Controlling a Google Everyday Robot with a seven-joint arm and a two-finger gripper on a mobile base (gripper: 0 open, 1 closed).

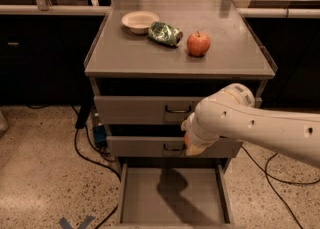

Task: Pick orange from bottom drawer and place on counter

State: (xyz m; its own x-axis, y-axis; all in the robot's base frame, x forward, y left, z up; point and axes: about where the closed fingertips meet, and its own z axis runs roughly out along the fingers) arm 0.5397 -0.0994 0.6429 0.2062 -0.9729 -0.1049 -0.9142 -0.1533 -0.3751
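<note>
Above the bottom drawer point(145, 200), hand point(193, 146) around the orange point(186, 140).

Light: dim, warm, overhead.
Shadow: hand point(192, 144) at centre darkens bottom drawer point(142, 208) floor.
Glare: faint sheen, surface point(150, 58) at top.

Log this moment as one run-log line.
gripper: over open bottom drawer, at middle drawer front | orange: at gripper, mostly hidden | counter: orange not yet placed

On the flat grey rectangular worktop point(150, 60): a pale round bowl point(140, 21) at the back, a crumpled green can point(165, 33) on its side beside it, then a red stemmed apple point(198, 44). The hand point(191, 145) sits below, at the drawer fronts.
</note>
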